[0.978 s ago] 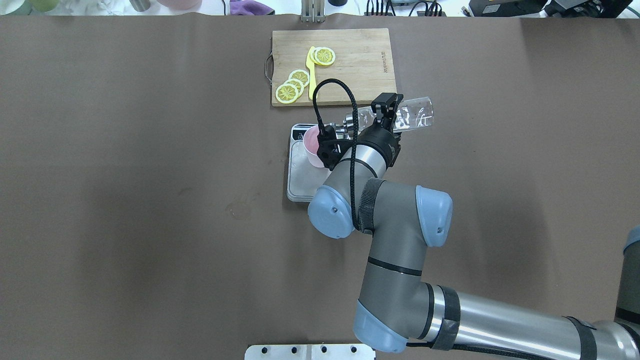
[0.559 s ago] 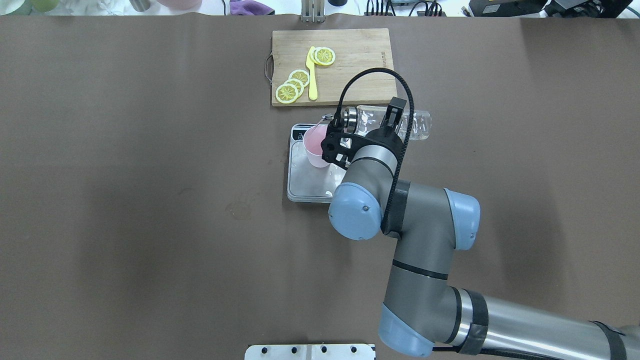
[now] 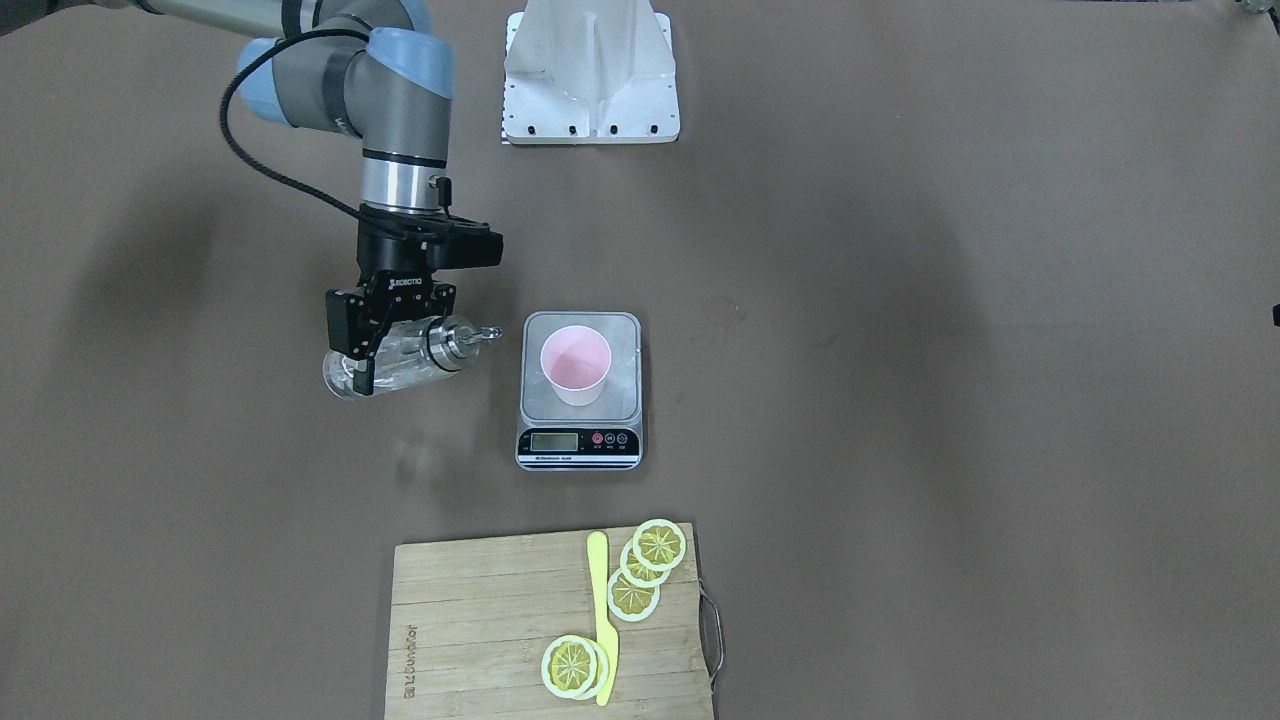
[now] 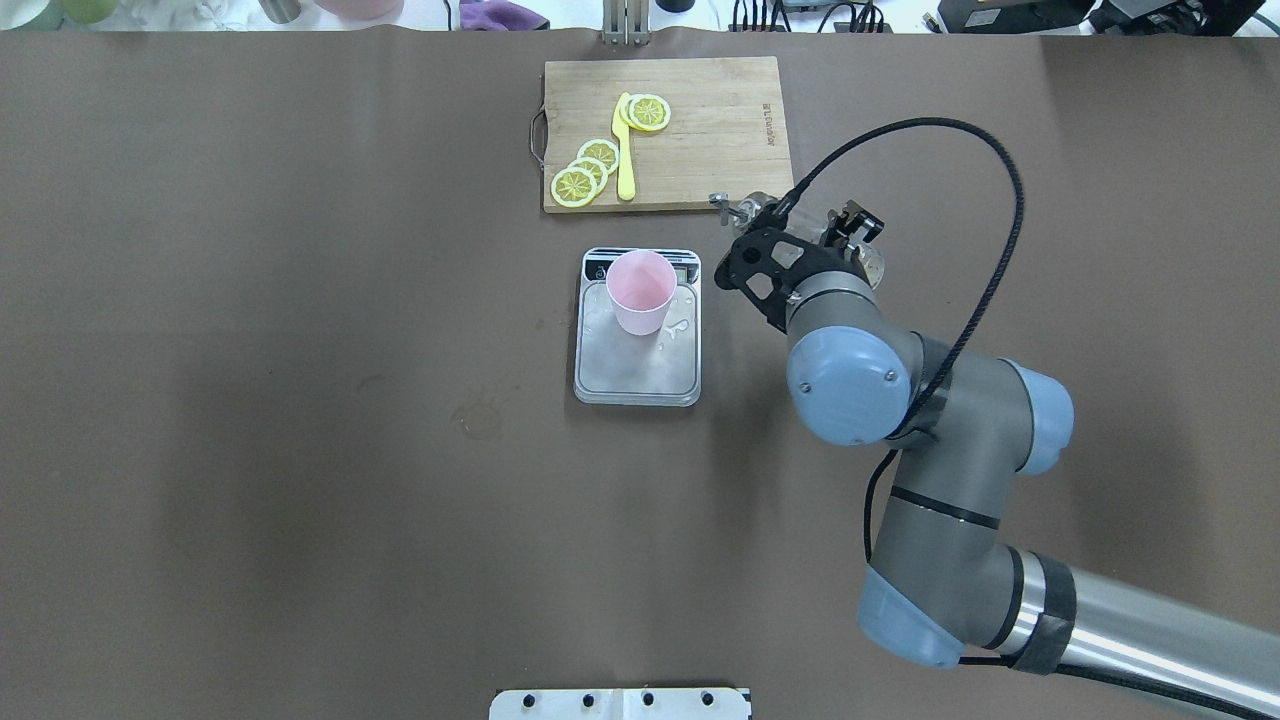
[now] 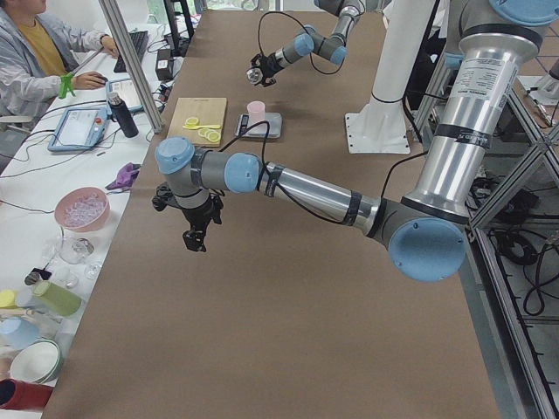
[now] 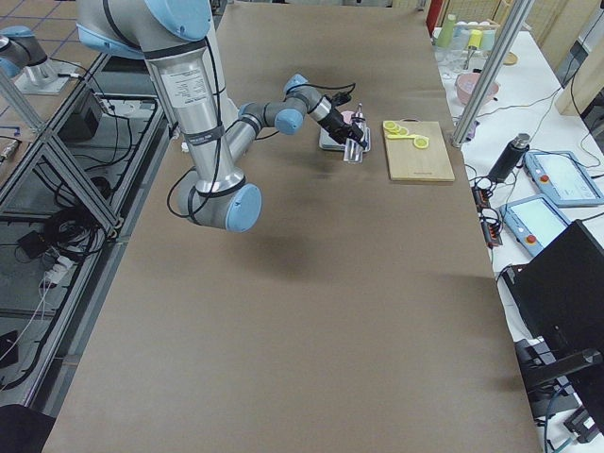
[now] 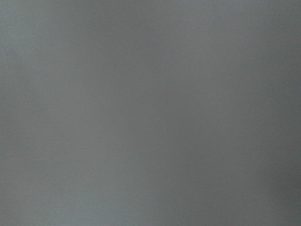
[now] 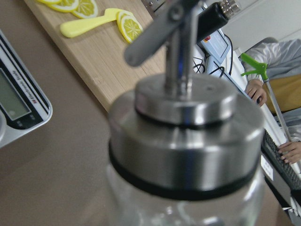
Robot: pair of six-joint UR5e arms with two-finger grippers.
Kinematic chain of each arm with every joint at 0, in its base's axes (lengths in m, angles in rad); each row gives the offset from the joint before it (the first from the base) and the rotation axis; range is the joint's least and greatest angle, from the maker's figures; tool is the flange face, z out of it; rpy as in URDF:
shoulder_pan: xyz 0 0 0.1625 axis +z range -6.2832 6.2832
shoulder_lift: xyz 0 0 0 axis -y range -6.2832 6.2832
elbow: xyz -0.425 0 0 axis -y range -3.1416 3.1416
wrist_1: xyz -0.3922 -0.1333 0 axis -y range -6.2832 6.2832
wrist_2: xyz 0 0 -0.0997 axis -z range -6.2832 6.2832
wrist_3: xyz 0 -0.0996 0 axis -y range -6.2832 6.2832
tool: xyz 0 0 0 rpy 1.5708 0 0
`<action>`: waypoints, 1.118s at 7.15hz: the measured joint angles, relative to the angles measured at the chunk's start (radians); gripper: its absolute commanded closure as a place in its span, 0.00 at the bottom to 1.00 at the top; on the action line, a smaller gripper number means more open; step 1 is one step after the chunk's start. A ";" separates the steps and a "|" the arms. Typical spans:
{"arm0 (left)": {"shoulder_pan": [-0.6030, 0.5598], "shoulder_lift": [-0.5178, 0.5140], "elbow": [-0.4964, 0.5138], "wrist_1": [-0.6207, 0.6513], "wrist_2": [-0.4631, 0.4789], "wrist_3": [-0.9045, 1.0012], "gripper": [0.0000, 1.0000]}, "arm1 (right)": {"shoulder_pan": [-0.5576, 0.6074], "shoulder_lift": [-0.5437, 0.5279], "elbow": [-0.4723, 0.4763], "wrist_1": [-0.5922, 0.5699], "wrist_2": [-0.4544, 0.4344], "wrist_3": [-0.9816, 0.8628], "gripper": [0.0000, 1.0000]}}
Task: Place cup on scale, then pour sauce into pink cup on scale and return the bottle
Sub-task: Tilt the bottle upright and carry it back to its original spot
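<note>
- The bottle [image 3: 405, 362] is pinched round its glass body by the right gripper [image 3: 380, 352]. It's tilted well over, with the spout [image 3: 487, 332] aimed at the scale [image 3: 533, 400] but short of its edge, so a strip of bare table [image 3: 900, 300] is left between them.
- The cup [image 3: 575, 366] is stood upright on the steel platform, inside all its edges and apart from the bottle.
- Loads of open table is seen on the robot's left of the scale. The board [image 3: 480, 620], with lemon slices [image 3: 660, 544] and a yellow knife [image 3: 602, 620], is parked past the display end with a clear gap.
- "ROBOTIQ" can be read on the gripper body in the front view. The mark burnt into the board and the print by the display [image 3: 555, 441] are too small to be read.
- Wet splashes [image 4: 680, 326] on the platform beside the cup are only picked up overhead, where the bottle is mostly hidden behind the wrist.
- The cap [image 8: 188, 127] is shown close up only by the right wrist view, with the board behind it.
- The left gripper [image 5: 194, 234] is caught in the left side view, over bare table well away from the scale. Whether its jaws are spread can't be told.
</note>
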 measured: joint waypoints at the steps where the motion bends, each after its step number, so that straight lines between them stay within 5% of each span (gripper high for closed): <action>1: 0.000 0.000 -0.002 0.000 0.000 -0.001 0.02 | 0.048 -0.090 0.007 0.169 0.095 0.037 1.00; 4: 0.001 -0.001 -0.013 -0.001 0.001 -0.015 0.02 | 0.177 -0.373 -0.037 0.751 0.312 0.249 1.00; 6: 0.001 -0.003 -0.015 -0.001 0.003 -0.017 0.02 | 0.237 -0.448 -0.313 1.246 0.376 0.392 1.00; 8: 0.001 -0.002 -0.026 0.000 0.004 -0.029 0.02 | 0.369 -0.447 -0.481 1.413 0.532 0.379 1.00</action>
